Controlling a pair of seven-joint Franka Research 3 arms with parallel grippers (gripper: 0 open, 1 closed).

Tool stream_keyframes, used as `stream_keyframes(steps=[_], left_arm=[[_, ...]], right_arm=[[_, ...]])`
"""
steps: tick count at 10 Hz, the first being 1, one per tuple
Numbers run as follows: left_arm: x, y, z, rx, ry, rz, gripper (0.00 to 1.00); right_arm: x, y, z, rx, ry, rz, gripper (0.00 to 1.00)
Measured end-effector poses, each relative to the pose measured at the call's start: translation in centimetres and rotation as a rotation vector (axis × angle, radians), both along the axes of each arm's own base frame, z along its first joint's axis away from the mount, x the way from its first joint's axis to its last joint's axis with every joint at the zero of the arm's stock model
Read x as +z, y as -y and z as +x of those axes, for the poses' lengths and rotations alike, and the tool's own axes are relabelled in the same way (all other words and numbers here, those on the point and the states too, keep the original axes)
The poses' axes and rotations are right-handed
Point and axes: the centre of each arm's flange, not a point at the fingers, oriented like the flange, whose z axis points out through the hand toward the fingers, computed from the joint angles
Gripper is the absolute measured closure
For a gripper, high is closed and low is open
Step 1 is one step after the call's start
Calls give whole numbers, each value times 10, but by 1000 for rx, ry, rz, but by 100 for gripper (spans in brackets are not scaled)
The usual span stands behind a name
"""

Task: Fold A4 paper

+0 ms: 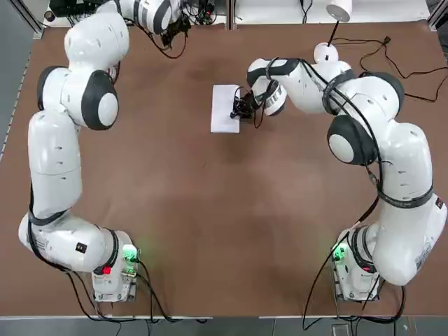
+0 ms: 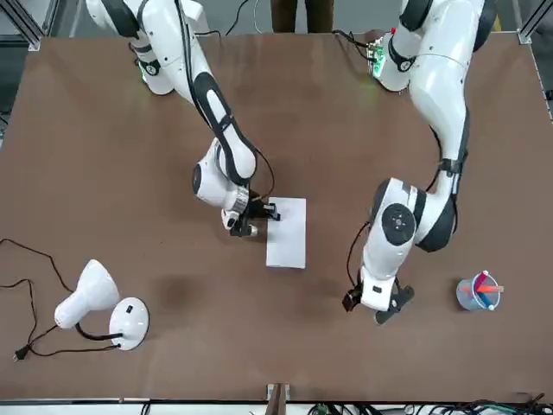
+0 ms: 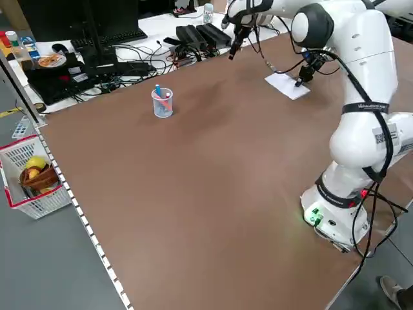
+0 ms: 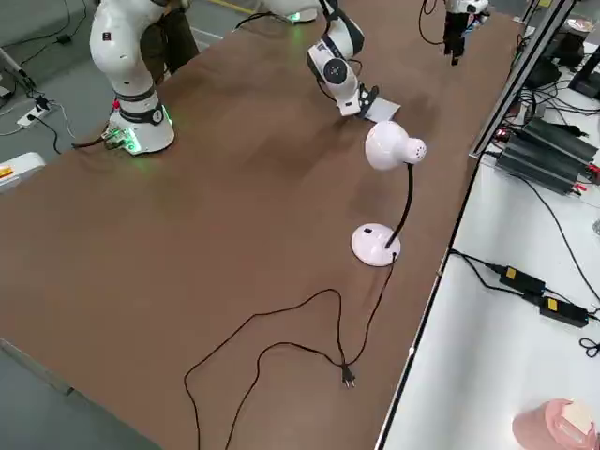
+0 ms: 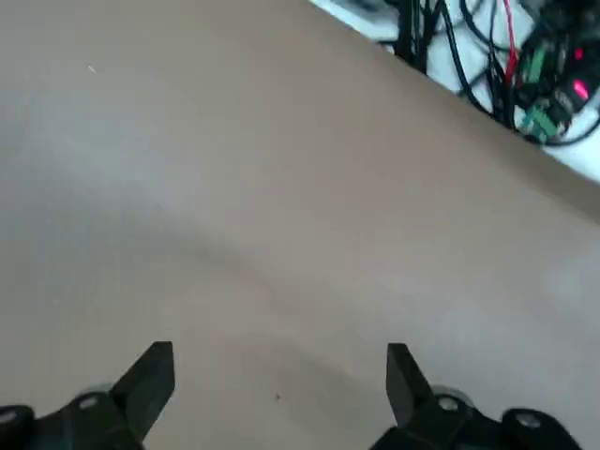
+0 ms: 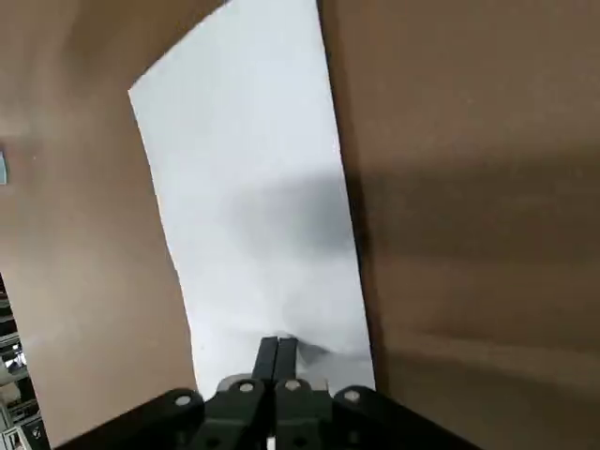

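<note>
Toward the worktop's (image 1: pixel 175 210) far edge, the paper (image 1: pixel 221 112) is lying flat, apparently already folded smaller; further creasing may be remaining. The right claw (image 6: pixel 278 343) is pressing together over its end, pinching unclear; the left claw (image 5: pixel 281 361) is hovering spread, farther left.

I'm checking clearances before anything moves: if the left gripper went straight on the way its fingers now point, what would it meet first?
Probably the bare brown tabletop below the left gripper; how far off it lies is unclear.

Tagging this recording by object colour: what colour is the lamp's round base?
White; the lamp's round base shows best in the right side view.
</note>
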Motion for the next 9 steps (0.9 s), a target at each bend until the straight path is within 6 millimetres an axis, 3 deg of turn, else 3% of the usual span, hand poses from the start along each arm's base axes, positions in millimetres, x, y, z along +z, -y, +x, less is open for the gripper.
stream_keyframes(steps=[5,7,9], left_arm=[[4,-46,15,-16,-1,-21,0],[24,-103,29,-95,22,-16,0],[59,-160,30,-200,48,-11,0]], right_arm=[[-5,12,20,-14,28,-2,99],[-7,13,30,-20,41,4,99],[-1,12,42,-28,62,15,99]])
